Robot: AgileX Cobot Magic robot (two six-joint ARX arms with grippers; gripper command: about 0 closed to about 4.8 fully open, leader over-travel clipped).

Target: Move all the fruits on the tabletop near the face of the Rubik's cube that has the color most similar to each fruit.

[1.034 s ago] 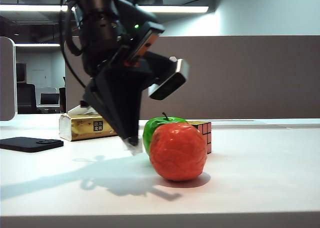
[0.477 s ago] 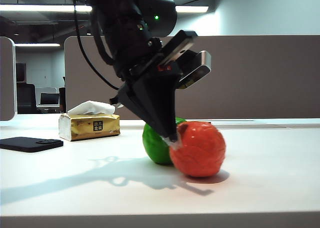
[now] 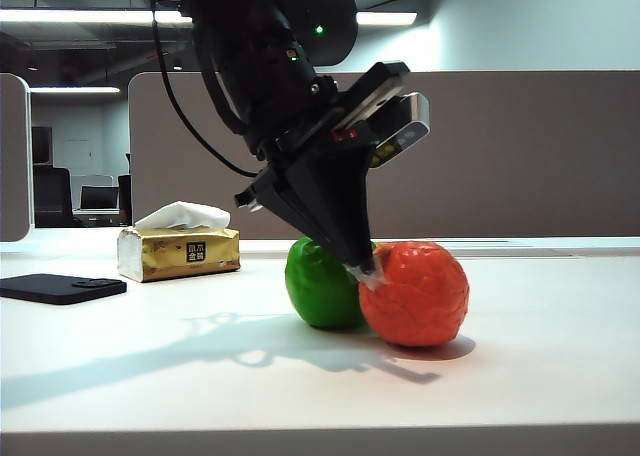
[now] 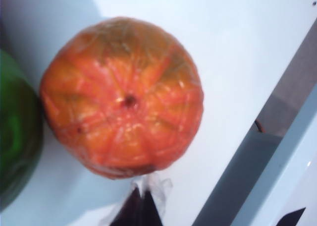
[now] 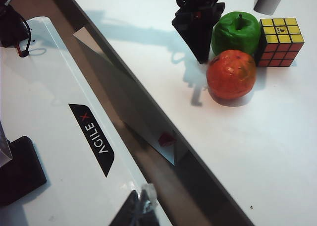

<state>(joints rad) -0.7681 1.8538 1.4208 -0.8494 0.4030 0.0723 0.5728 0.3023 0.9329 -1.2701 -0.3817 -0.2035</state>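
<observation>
left gripper (image 3: 366, 273) fingertips look pinched together, holding nothing, touching the orange-red fruit (image 3: 415, 293); pushed off-centre it could roll past the rubik's cube (image 5: 279, 41). right gripper (image 5: 141, 206) parked off the tabletop (image 3: 520, 376), state unclear.

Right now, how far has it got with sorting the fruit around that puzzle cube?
Looks done: the green apple sits against the Rubik's cube. In hand: the left gripper, closed, is nudging the orange-red fruit, which lies touching the apple. Left: settling it by the red-pink face. The right gripper waits off the table.
</observation>
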